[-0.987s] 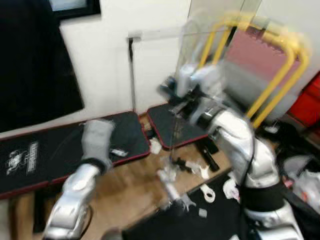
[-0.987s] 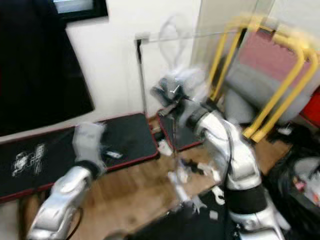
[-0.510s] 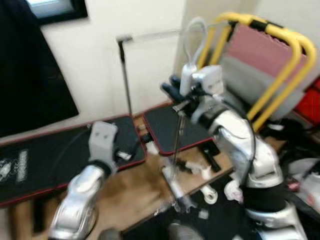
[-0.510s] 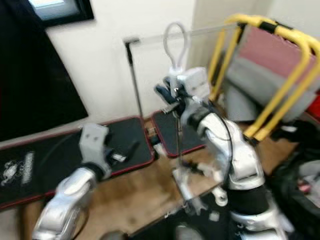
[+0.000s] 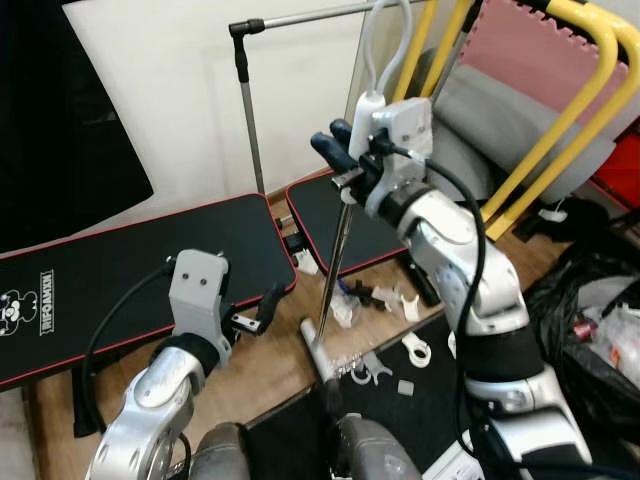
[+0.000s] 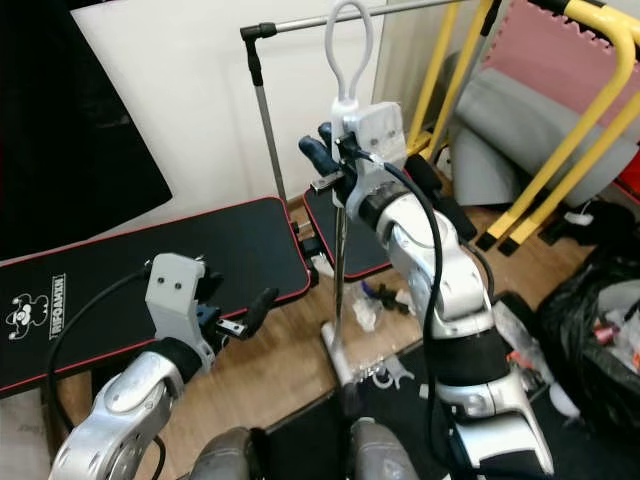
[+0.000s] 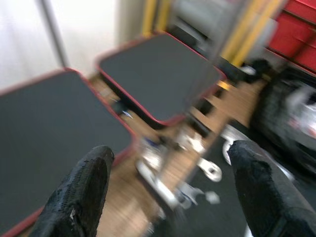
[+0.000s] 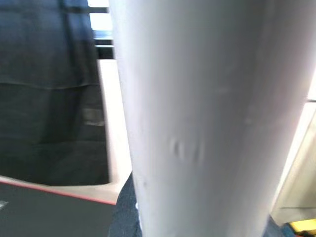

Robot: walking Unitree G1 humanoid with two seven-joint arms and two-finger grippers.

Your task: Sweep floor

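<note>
The right end effector point(image 5: 345, 165) is clamped on the broom handle point(image 6: 339, 262) high up, just under its white loop grip, and the metal shaft runs down to the broom head point(image 5: 322, 355) resting on the wooden floor point(image 5: 270, 375) beside scattered white scraps point(image 5: 385, 298). The left end effector point(image 5: 262, 305) hangs over the floor with its fingers point(image 7: 79, 190) spread wide — holding nothing. To sweep well, I'd judge the head should stay flat on the boards and draw the scraps clear of the red-edged black mats point(image 5: 110, 275) — short strokes, since the one high grip gives little leverage.
</note>
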